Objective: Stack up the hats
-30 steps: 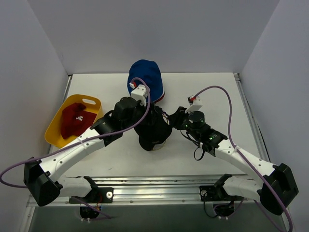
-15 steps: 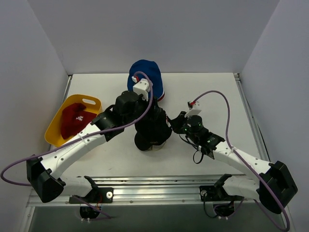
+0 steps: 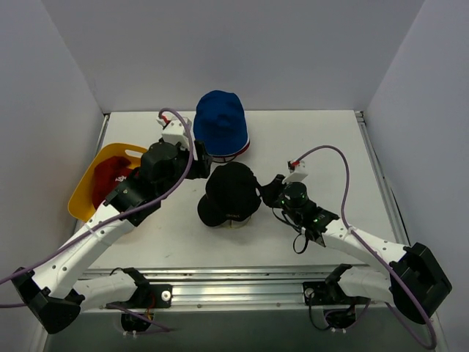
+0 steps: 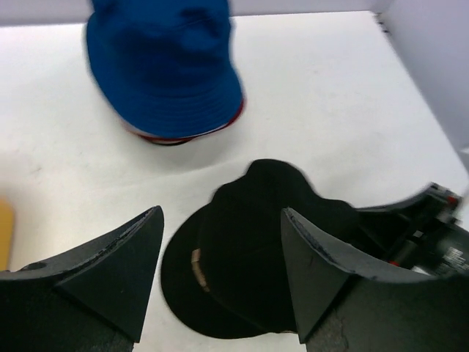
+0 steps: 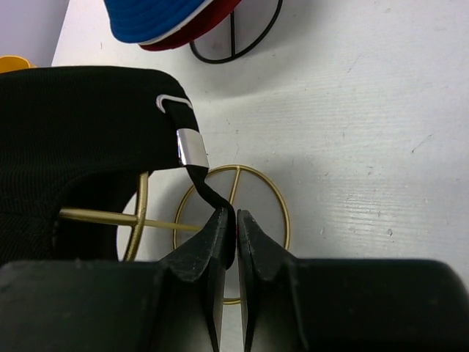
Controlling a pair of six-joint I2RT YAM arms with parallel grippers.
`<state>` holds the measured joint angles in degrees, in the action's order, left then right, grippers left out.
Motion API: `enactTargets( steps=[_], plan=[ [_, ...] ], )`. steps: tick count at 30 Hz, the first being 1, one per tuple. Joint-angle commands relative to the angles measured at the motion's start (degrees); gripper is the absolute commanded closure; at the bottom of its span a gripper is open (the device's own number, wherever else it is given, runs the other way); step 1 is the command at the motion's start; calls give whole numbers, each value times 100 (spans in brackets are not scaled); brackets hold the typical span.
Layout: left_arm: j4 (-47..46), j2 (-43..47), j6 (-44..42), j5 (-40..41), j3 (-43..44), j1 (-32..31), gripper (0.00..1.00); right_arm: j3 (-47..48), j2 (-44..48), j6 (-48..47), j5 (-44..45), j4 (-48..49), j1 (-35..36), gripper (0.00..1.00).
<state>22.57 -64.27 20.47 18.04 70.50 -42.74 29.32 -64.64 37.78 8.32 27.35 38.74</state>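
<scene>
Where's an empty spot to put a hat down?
The biggest bare patch of table is back right, between the blue hat and the right wall. Another lies in front of the black cap, between the arms. The middle is crowded: the left end effector and right end effector sit by the cap, and the yellow tub fills the left edge.

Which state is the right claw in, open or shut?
Shut. The right claw pinches the thin adjuster strap of the black fabric cap; no gap shows.
</scene>
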Motion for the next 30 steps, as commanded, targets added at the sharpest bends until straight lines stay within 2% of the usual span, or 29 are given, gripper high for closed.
enactTargets(
  steps=[1,4,8,13,18,19,22,30],
  plan=[
    [143,204,352,-96,-343,721,28,-216,-119,89,285,261,54,93],
    [239,257,519,-529,-510,1310,29,-365,-136,151,320,402,81,91],
    [379,266,554,-644,-573,1680,29,-445,-23,273,363,429,116,88],
    [169,213,599,-1162,-686,1813,29,-559,145,406,425,525,195,79],
    [309,169,817,-795,-521,1874,28,-471,390,362,355,333,257,66],
    [336,169,923,-515,-494,1936,28,-436,521,353,381,288,257,64],
    [599,-15,1064,-574,-109,2366,25,-366,716,344,486,95,257,59],
    [1408,-384,1117,-513,473,3421,24,64,962,336,434,-212,248,57]
  ],
)
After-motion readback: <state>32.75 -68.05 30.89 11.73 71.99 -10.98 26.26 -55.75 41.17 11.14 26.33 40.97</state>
